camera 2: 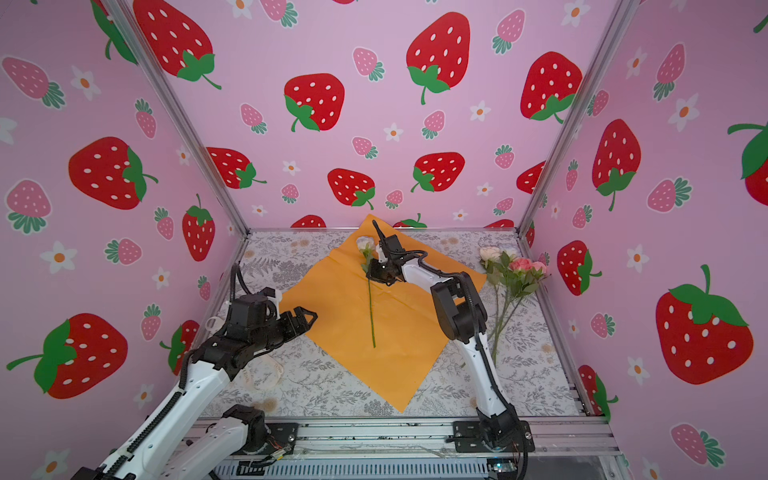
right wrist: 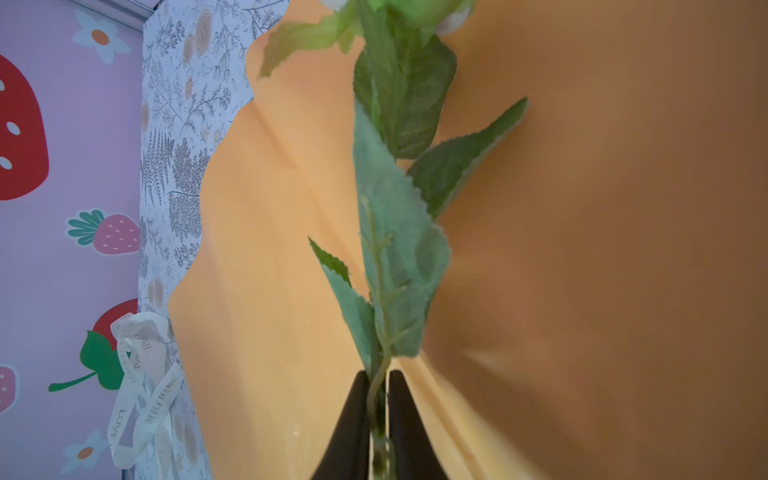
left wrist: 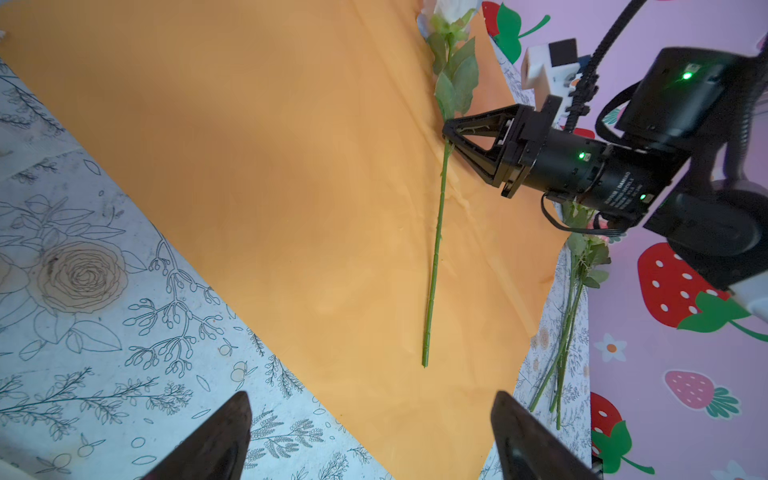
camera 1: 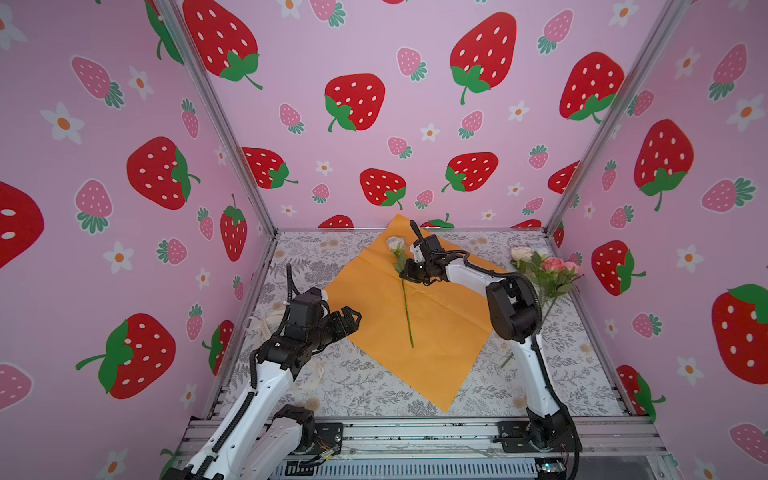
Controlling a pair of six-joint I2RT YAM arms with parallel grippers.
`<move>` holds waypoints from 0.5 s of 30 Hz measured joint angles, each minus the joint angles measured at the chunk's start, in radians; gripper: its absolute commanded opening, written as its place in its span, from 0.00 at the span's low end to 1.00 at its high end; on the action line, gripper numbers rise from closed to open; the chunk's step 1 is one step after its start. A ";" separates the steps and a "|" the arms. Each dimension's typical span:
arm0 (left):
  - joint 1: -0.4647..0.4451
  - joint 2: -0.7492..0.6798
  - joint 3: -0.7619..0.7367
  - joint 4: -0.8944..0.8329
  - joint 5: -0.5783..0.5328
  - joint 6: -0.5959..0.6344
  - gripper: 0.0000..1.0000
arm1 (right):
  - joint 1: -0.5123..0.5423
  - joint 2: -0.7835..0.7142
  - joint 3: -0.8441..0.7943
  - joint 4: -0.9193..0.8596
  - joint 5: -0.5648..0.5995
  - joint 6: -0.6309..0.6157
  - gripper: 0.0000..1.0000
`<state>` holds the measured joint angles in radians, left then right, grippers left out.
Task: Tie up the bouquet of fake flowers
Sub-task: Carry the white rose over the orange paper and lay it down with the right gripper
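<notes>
Stem of the white rose [camera 1: 406, 307] lies on the orange wrapping paper [camera 1: 453, 345] in both top views, long axis running from far bloom to near tip. The right gripper [camera 1: 403, 274] sits at its leafy upper part, and the other roses [camera 1: 548, 270] lie off the paper beside that arm. In the left wrist view the left gripper [left wrist: 374, 436] is spread wide, empty and well apart from the stem's tip. In the right wrist view the right gripper [right wrist: 378, 415] has both jaws close around the stem; whether they pinch it I cannot tell. The right arm looks better placed to fetch more.
</notes>
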<state>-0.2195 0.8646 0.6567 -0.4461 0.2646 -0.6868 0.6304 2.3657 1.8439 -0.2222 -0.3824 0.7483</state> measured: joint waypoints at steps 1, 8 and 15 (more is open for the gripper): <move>0.000 0.000 0.000 0.001 0.001 -0.001 0.91 | 0.000 0.003 0.001 0.000 0.002 0.002 0.16; 0.000 -0.006 0.000 0.001 0.008 -0.003 0.91 | 0.003 0.012 0.003 0.002 0.035 0.014 0.21; 0.000 -0.035 -0.029 0.014 0.027 -0.022 0.91 | 0.003 0.012 0.014 0.014 0.036 0.015 0.29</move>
<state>-0.2195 0.8299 0.6277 -0.4324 0.2913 -0.7086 0.6331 2.3779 1.8576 -0.2081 -0.3462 0.7631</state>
